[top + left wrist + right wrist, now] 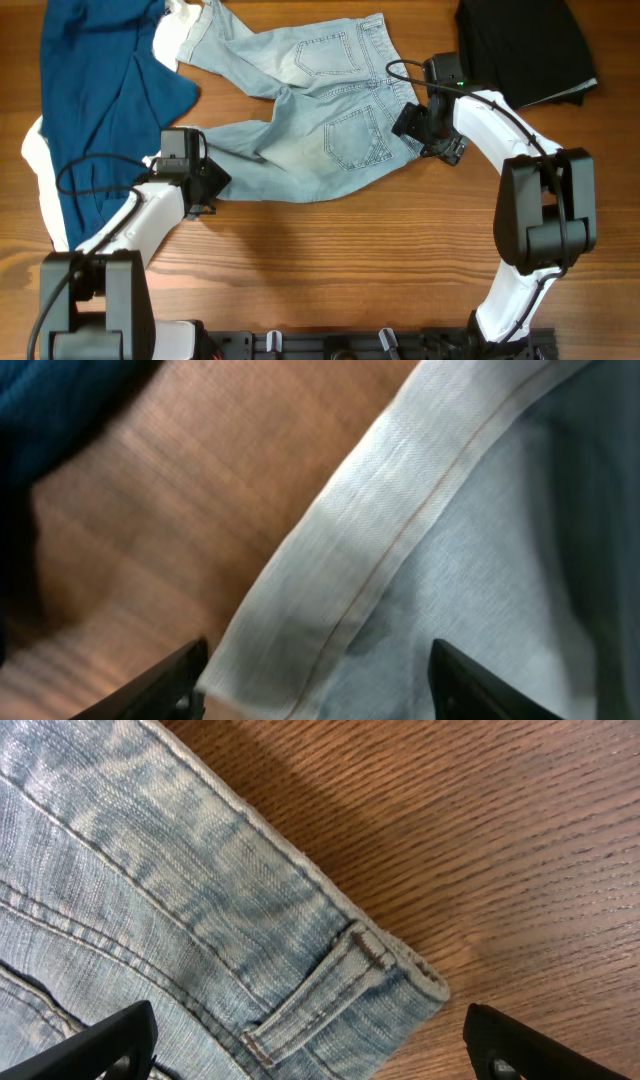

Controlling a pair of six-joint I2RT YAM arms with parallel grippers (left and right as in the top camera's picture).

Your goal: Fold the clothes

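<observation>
Table point(330, 250): bare wood under the denim shorts on most sides. Hazard: low friction, so the shorts slide as one piece if only one arm pulls.
Navy shirt point(100, 90): beside the shorts' leg ends, on the left arm's side. Hazard: it is dragged along if the left arm sweeps wide.
Denim shorts point(320, 110): the landmark. They lie flat on the table between the two arms, back pockets up, with the waistband toward the right arm and the legs toward the left arm. Hazard: the fold comes out skewed if the two ends are lifted unevenly.
Black garment point(520, 40): beyond the shorts' waistband and apart from it. Risk is judged low.
White cloth point(170, 35): touching the far leg end of the shorts. Hazard: it is carried into the fold with that leg.
Left gripper point(320, 680): over the near leg end of the shorts, fingers spread and nothing held. The view is blurred.
Right gripper point(310, 1040): over the near end of the shorts' waistband, fingers spread and nothing held.
Leg hem point(330, 590): the pale turned-up edge of the shorts, running between the left fingers. Hazard: a shallow closure takes only the top layer, and the leg peels open when lifted.
Waistband corner point(425, 982): the end of the shorts' waistband, between the right fingers. Hazard: a closure too near the tip lets the stiff seam slip out.
Belt loop point(315, 995): on the shorts' waistband, just inside the corner. Hazard: a fingertip hooks it and bunches the denim.
</observation>
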